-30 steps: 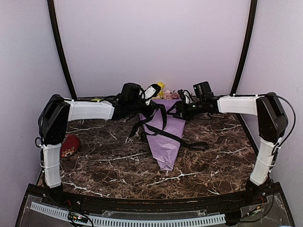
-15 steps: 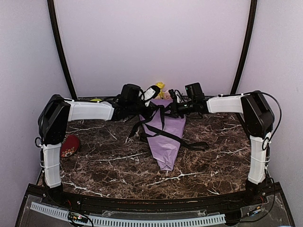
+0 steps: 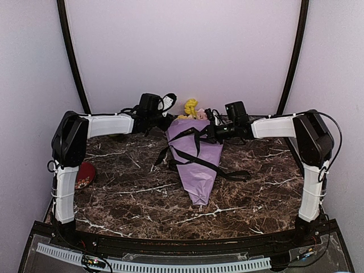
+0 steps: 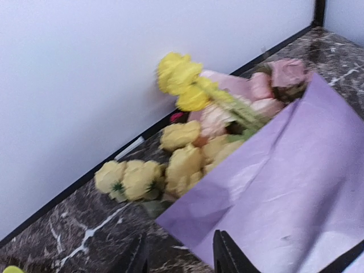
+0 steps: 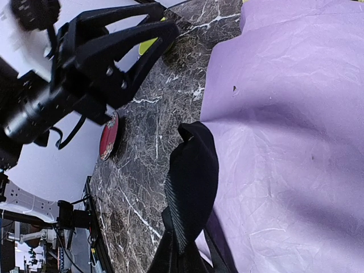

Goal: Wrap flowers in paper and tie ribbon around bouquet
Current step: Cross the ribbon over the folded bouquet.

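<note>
Paper (image 3: 198, 182) lilac, matt, crinkled; ribbon (image 3: 230, 172) black woven cloth; table (image 3: 131, 193) glossy dark marble.

Bare table (image 3: 131, 196) flanks the bouquet (image 3: 199, 183) — ribbon (image 3: 230, 173) loops bar its middle.

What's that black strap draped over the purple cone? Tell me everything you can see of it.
The ribbon is a long, flat, matte black band that looks like woven strapping. It crosses the lilac paper cone diagonally, and slack strands trail off both sides onto the marble table. Near the cone's wide end it rises to the right gripper, which is shut on a folded piece of it. Whether it is knotted cannot be told.
</note>
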Robot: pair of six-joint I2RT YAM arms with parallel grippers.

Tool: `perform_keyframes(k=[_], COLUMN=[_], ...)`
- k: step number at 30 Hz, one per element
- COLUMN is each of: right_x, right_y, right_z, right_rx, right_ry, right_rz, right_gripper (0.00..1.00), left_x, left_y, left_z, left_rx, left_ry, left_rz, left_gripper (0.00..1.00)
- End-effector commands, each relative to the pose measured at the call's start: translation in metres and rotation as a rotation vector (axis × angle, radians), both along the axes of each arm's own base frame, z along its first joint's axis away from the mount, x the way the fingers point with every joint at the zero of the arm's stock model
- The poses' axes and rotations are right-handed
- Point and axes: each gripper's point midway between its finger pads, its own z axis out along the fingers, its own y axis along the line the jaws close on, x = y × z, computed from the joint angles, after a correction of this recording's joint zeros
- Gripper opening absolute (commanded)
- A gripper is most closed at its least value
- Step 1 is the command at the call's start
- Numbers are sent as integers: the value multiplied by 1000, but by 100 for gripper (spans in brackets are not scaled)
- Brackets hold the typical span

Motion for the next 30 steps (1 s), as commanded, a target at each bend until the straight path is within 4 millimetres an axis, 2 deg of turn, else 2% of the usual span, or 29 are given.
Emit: perform_keyframes(k=[1,2,3,4,7,10,12,14,17,23,30], right_x=[5,8,10,12,15,17,20,21,22,21,20], right_y=[-5,-7,-10,-12,-17,-16,-16,-15,-14,-15,-15], right_z=[16,13,10,6,-7,-17,-24,-28,-33,-36,-39], right_rx=[13,3,-8,-17,-31,-45,-62,-71,-76,-85,-94], right_ry=[-43,-38,-31,-20,8,23,32,37,44,51,53], right_rz=[-49,-68,-87,-103,-121,-123,-124,-123,-116,-119,-121], right_gripper=[0,0,0,0,0,0,0,0,0,0,0], left_x=[17,12,2,-15,-74,-136,-158,-172,-187,-175,-173], left_y=[54,53,44,36,0,-35,-50,-63,-80,-88,-94], left_z=[7,11,16,11,17,16,7,-6,-25,-48,-78], left_rx=[28,34,16,5,-82,-167,-175,-130,-45,47,141], left_ry=[48,39,33,37,2,51,108,113,112,138,182], left_rz=[151,120,43,-34,-360,-689,-793,-863,-953,-981,-1012], left_gripper=[41,41,42,42,42,51,63,68,73,81,80])
